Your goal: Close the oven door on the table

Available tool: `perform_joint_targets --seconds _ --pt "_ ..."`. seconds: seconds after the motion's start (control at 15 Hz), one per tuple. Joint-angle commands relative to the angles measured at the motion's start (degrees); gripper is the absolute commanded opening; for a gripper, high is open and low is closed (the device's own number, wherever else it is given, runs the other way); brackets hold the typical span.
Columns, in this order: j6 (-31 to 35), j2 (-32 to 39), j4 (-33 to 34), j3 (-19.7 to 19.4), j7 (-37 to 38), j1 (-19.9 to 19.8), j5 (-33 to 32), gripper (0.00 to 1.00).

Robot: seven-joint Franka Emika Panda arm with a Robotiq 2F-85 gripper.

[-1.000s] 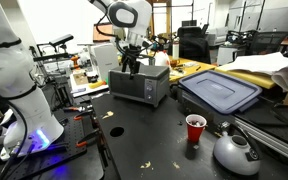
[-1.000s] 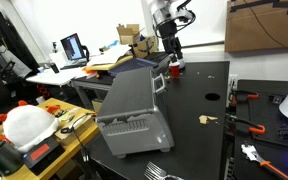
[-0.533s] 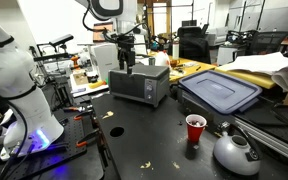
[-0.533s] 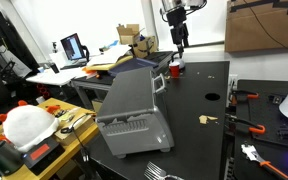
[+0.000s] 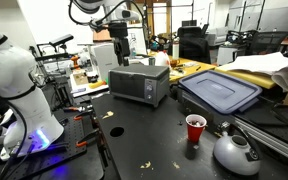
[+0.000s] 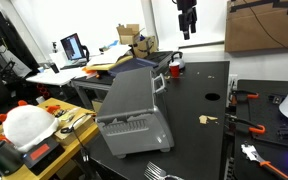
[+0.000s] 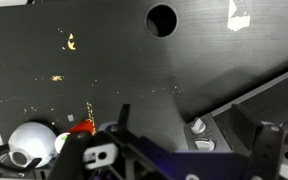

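The silver-grey oven [image 5: 140,83] stands on the black table [image 5: 134,135] and shows in both exterior views [image 6: 130,105]. The oven door [image 5: 133,89], with its dark glass, lies flush against the front and looks shut. My gripper [image 5: 123,53] hangs in the air in front of the oven's knob end, well clear of it [image 6: 187,22]. In the wrist view the two fingers [image 7: 196,120] stand wide apart with nothing between them. The oven's corner with two knobs [image 7: 197,127] lies below.
A dark bin with a blue-grey lid [image 5: 221,92] stands beside the oven. A red cup [image 5: 195,128] and a silver kettle [image 5: 236,150] stand nearer the front. The table has a round hole [image 6: 212,98] and scattered crumbs. Tools lie at its edge [image 6: 252,125].
The gripper has risen from just above the oven's top to well above it and moved off to one side. The oven has not moved.
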Motion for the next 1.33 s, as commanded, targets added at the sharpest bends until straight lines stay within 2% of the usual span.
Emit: perform_joint_targets --seconds 0.0,0.6,1.27 --pt "-0.3 -6.3 -2.5 0.1 2.1 -0.5 -1.2 1.0" --pt "-6.7 -11.0 -0.7 0.1 0.7 0.3 -0.8 1.0" --pt "-7.3 -12.7 -0.6 0.9 0.5 1.0 -1.4 1.0"
